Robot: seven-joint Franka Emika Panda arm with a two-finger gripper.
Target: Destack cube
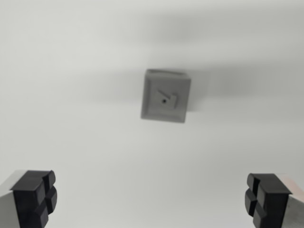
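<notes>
The surface (71, 156) is plain, pale grey and matte (soft shadows band its far part). The left pad (35, 197) of the claw (152, 197) sits at the wrist view's lower left. The grey cube (165, 96) lies beyond the claw, apart from both pads, its top face showing a small recessed mark with a dark dot. The cube is slightly blurred and stands nearly square to the view. The right pad (266, 197) sits lower right. The claw is spread wide, holding nothing.

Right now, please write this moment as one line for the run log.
task: destack cube | pincer: open, empty | grey cube: on white surface, ahead of pincer, untouched | stack below cube: cannot tell
</notes>
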